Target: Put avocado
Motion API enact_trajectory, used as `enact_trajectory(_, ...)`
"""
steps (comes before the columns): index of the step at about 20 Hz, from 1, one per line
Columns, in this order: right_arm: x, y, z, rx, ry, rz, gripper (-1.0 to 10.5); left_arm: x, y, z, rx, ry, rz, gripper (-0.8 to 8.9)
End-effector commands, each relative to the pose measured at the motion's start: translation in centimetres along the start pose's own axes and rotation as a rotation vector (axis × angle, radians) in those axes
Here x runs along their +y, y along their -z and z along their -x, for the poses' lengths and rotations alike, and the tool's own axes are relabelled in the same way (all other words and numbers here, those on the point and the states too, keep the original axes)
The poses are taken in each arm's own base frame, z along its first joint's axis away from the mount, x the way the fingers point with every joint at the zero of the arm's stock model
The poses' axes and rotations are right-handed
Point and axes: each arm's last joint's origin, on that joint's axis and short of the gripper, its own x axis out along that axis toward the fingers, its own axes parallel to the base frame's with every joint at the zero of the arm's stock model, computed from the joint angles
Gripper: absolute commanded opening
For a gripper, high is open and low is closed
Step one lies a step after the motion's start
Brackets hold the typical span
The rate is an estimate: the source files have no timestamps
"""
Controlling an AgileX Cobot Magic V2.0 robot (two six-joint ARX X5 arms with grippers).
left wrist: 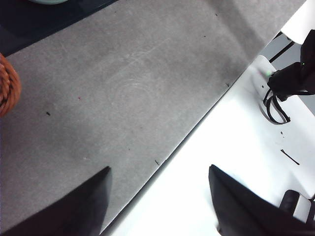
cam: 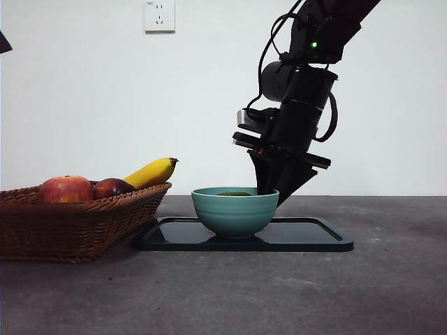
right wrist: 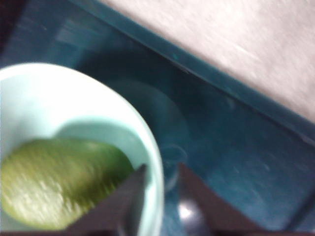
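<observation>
While the avocado [right wrist: 59, 184] lies inside the teal bowl [cam: 235, 211], only its green top [cam: 235, 194] peeks over the rim in the front view. The bowl stands on a dark tray [cam: 307, 237], near the tray's middle. The right pincer [right wrist: 160, 189] hangs just at the bowl's rim on the side away from the basket, one jaw inside the rim next to the avocado, the other outside over the tray; jaws slightly apart, gripping nothing. Wrist picture is blurred.

A wicker basket [cam: 77, 223] sits just beside the tray, its wall almost touching the tray's edge. In it: a red apple [cam: 66, 189], a dark reddish fruit [cam: 113, 187], and a banana [cam: 151, 172] leaning out over the basket rim toward the bowl.

The grey surface [cam: 279, 293] is bare in front of the tray and past its far end. The left pincer [left wrist: 157, 196] waits over the surface's edge, well apart from the tray, jaws spread wide with nothing between them.
</observation>
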Motion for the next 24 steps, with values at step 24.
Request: enact_trajectory(24, 7.6, 17.3, 25.9, -0.422, -0.04, 0.181, 1.8, -0.1, -0.6, 0.0, -0.042, 0.008, -0.038, 3.11)
